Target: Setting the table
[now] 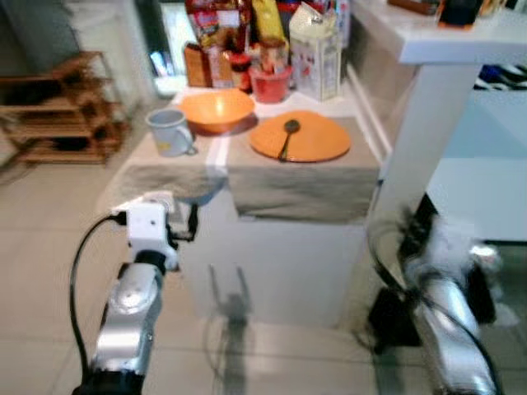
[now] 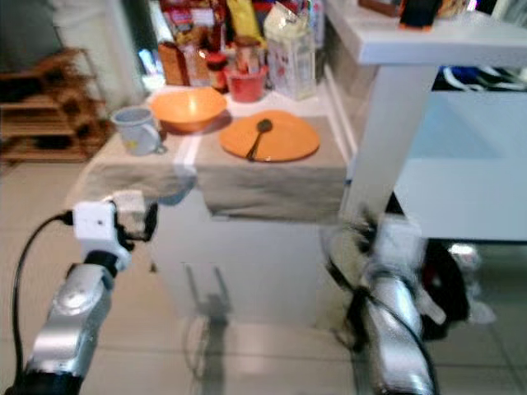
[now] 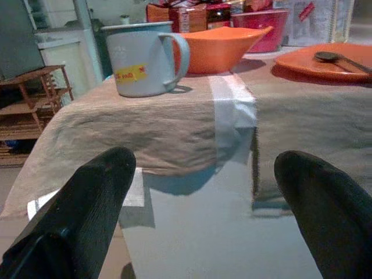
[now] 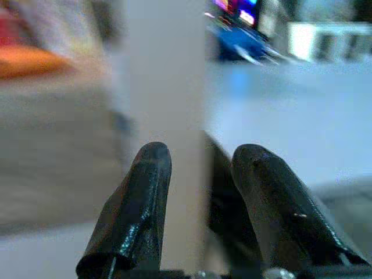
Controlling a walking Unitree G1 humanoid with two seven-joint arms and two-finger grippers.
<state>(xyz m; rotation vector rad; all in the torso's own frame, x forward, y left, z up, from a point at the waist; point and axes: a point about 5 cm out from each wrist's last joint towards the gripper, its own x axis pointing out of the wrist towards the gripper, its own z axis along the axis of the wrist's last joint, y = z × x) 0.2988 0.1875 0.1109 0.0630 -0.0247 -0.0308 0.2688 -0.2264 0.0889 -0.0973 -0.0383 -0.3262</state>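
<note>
Left hand open, empty, low before the surface. Right hand slightly parted, empty. Spoon lies on plate; bowl and mug beside.

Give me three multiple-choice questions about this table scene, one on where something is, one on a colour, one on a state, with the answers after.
1. Where does the spoon lie?
A. in the mug
B. on the plate
C. on the floor

2. What colour is the bowl?
A. orange
B. green
C. white

3. How are the left gripper fingers?
A. shut on the mug
B. shut on the cloth
C. open, holding nothing

Answers: 1 B, the spoon rests on the orange plate. 2 A, the bowl beside the grey mug is orange. 3 C, the left wrist view shows the fingers wide apart, short of the cloth.
</note>
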